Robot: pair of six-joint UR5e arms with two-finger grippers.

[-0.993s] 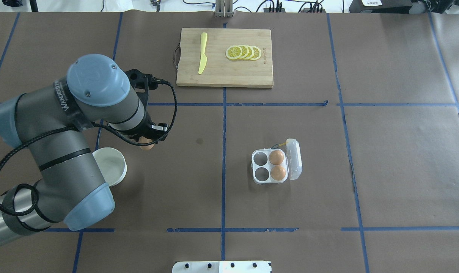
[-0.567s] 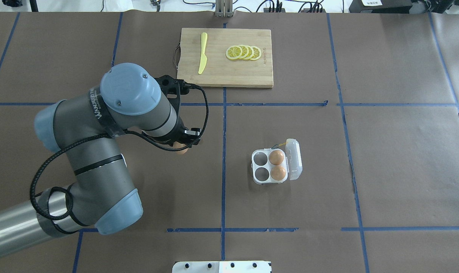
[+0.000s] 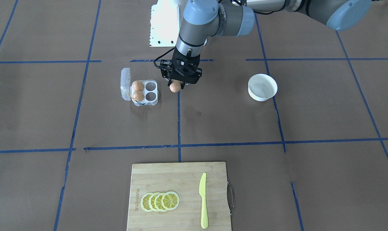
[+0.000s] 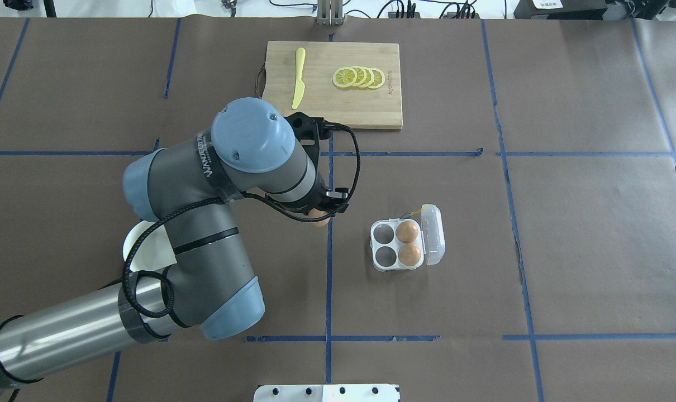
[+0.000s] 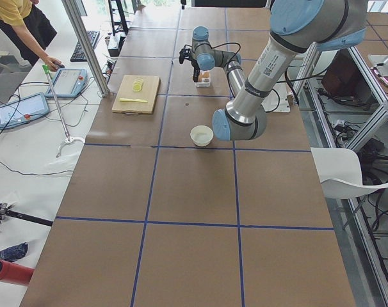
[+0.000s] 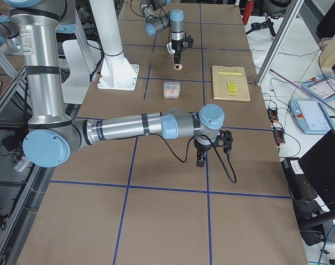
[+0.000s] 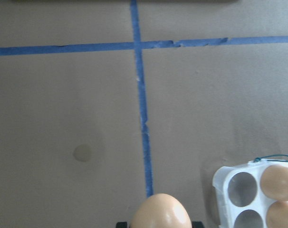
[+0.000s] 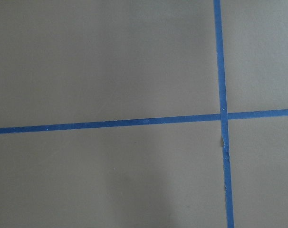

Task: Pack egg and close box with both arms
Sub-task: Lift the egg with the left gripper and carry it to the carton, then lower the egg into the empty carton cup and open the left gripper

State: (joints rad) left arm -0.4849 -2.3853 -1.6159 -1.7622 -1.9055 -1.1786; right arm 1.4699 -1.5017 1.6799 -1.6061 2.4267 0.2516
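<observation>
left gripper (image 3: 178, 83) clamps the egg (image 3: 175, 87); box (image 3: 144, 91) edge close beside it, open table (image 3: 213, 112) between; right gripper (image 6: 200, 161) empty, open/closed state unreadable.

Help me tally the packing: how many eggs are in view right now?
3. Two eggs sit side by side in the box, in the cells next to its open lid. The third egg is gripped in the left hand, beside the box.

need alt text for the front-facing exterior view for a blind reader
The left tool grips an orange-brown egg just right of an open clear four-cell egg carton that holds two eggs in the cells by its lid. A white bowl stands farther right; a cutting board with lemon slices and a yellow knife lies below.
</observation>
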